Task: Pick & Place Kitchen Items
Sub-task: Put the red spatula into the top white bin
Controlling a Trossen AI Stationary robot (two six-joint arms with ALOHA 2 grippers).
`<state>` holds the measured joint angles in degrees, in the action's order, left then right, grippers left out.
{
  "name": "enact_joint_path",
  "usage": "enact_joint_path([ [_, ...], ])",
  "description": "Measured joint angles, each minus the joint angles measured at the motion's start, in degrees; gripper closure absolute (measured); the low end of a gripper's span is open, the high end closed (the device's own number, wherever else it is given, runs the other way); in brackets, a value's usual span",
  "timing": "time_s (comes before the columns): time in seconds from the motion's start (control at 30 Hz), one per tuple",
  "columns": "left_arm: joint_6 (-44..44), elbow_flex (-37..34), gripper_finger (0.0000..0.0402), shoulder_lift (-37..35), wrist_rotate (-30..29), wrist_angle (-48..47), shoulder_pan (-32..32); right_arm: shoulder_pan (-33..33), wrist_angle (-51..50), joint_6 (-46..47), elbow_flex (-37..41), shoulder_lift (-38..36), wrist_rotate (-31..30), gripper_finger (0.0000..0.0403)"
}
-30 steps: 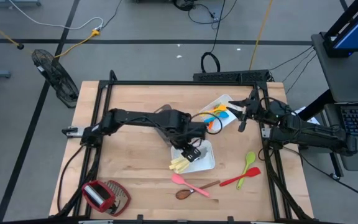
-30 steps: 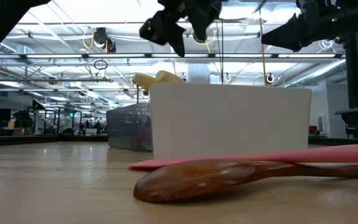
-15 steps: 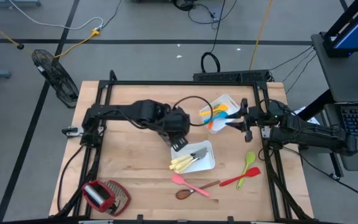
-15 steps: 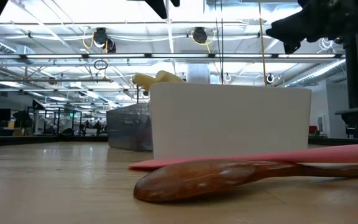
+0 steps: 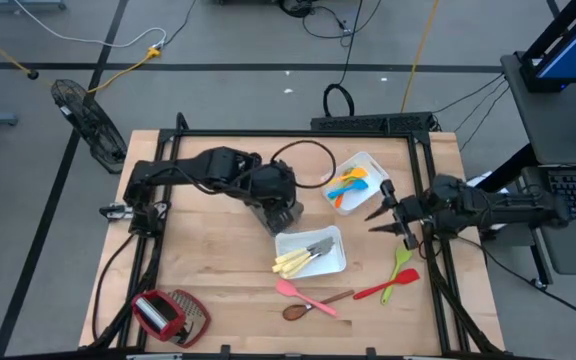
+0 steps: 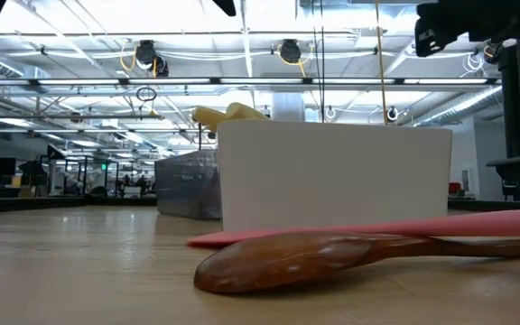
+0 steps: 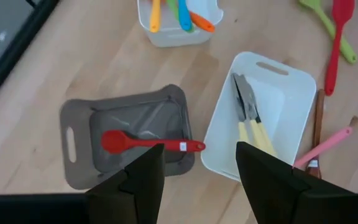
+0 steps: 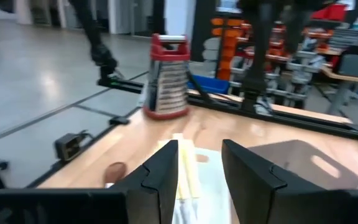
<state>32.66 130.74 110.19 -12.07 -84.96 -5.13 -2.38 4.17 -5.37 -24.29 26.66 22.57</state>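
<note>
My left gripper hangs open high above the table's middle, nothing between its fingers. Below it a red spoon lies in the grey bin. Beside the bin, a white tray holds yellow-handled knives. A second white tray at the far right holds orange, blue and green utensils. A green spatula, a red spatula, a pink spoon and a wooden spoon lie flat on the table. My right gripper stands open and level, right of the trays.
A red-and-mesh grater stands at the near left corner, also seen as the grater in the right wrist view. A black frame runs around the table's edges. Bare wood lies left of the near tray.
My left gripper has risen from just above the near white tray and drawn back toward the table's left and far side, turning as it went; its fingers stay open. My right gripper has swung from beside the far tray toward the near edge, staying level.
</note>
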Motion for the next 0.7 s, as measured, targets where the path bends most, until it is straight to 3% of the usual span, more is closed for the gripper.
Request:
enact_joint_path([
  [0.3,-9.4,0.0,0.0199,-1.2,3.0,9.5,1.7,8.9,-4.5,-0.3,-0.6,1.7,-4.5,0.0290],
  [0.57,-9.4,-1.7,0.0199,-1.3,2.6,9.4,3.6,17.2,-15.4,-4.5,-5.5,4.9,-13.0,0.0311],
  [0.7,-9.0,-6.0,0.0199,-1.4,2.5,12.1,3.6,20.3,-16.9,-4.8,-6.6,6.3,-15.3,0.0314],
])
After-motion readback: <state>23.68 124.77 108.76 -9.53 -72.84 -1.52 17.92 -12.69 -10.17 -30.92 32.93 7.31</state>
